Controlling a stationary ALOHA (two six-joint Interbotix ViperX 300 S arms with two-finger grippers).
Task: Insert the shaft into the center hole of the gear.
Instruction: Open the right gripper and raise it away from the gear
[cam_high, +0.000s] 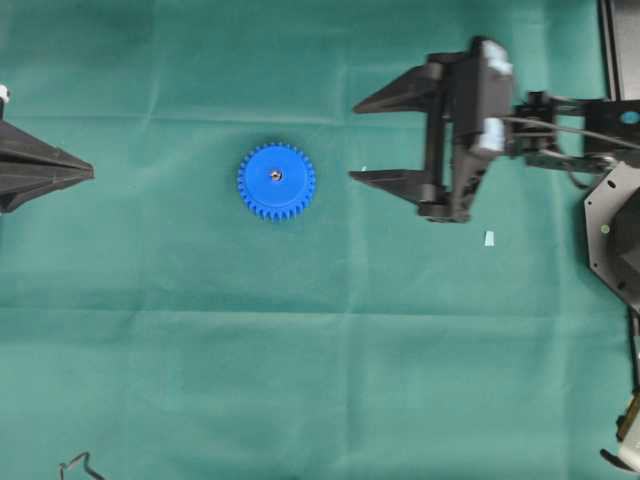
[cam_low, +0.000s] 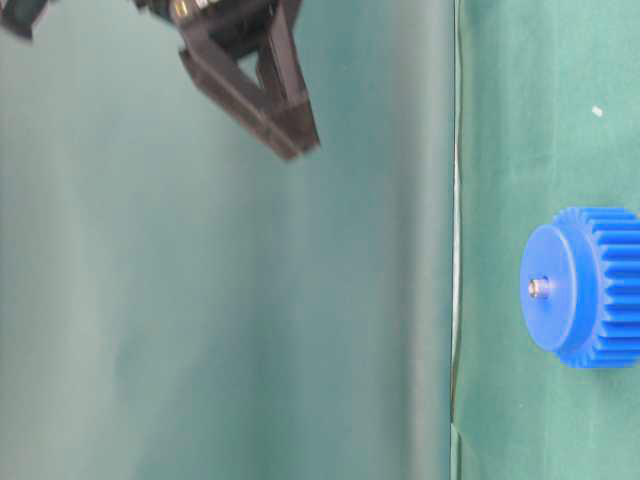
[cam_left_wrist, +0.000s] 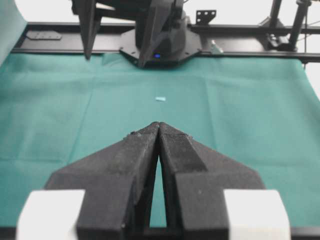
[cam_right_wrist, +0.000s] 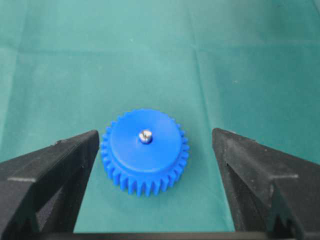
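The blue gear (cam_high: 276, 181) lies flat on the green cloth. The silvery shaft (cam_high: 276, 175) stands upright in its center hole, its tip poking a little above the flat face, so the hole itself is covered. In the right wrist view the gear (cam_right_wrist: 145, 152) and shaft (cam_right_wrist: 145, 136) sit ahead of my right gripper (cam_right_wrist: 155, 134), whose jaws stand wide open and hold nothing. Overhead, the right gripper (cam_high: 354, 141) is right of the gear and clear of it. My left gripper (cam_high: 90, 172) is shut and empty at the far left, well away from the gear (cam_low: 585, 287).
A small pale scrap (cam_high: 489, 238) lies on the cloth under the right arm and also shows in the left wrist view as the scrap (cam_left_wrist: 160, 99). Black frame parts (cam_high: 615, 230) stand along the right edge. A bent wire clip (cam_high: 78, 465) lies bottom left.
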